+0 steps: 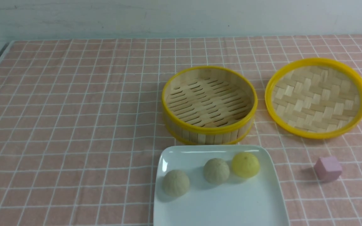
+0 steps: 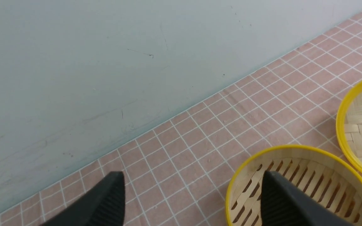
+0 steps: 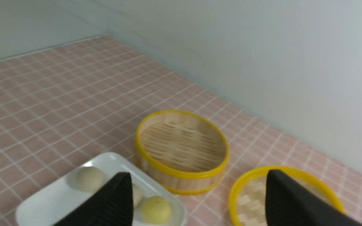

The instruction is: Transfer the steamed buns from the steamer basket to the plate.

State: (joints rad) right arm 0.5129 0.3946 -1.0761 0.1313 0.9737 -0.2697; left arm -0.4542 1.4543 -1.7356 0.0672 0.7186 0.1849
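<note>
Front view, lower centre: the plate (image 1: 218, 207) sits nearest to us, cut by the bottom edge, and it carries all three steamed buns (image 1: 216, 170). A beige bun (image 1: 176, 183) lies apart at the plate's left, and a second beige bun is just beside the yellow bun (image 1: 245, 164) towards the plate's upper right. At lower right, off the plate, a pink cube (image 1: 328, 168) rests on the checked cloth (image 1: 74, 125); we see the cube in this view only. Just beyond the plate, mid-frame, stands the steamer basket (image 1: 209, 130), its slatted floor bare. To its right the lid (image 1: 316, 135) lies woven side up, near the basket but not touching it. The wall (image 1: 181, 15) fills the top of the frame. We find the claws in the wrist views only. The left gripper (image 2: 193, 194) has its fingers spread wide with nothing between them; one finger overlaps the basket's slatted floor, and this view catches only part of the basket and lid. The right gripper (image 3: 198, 194) is likewise spread and holding nothing. The plate and buns show past one of its fingers, which partly hides one beige bun, and the yellow bun shows in the gap.
</note>
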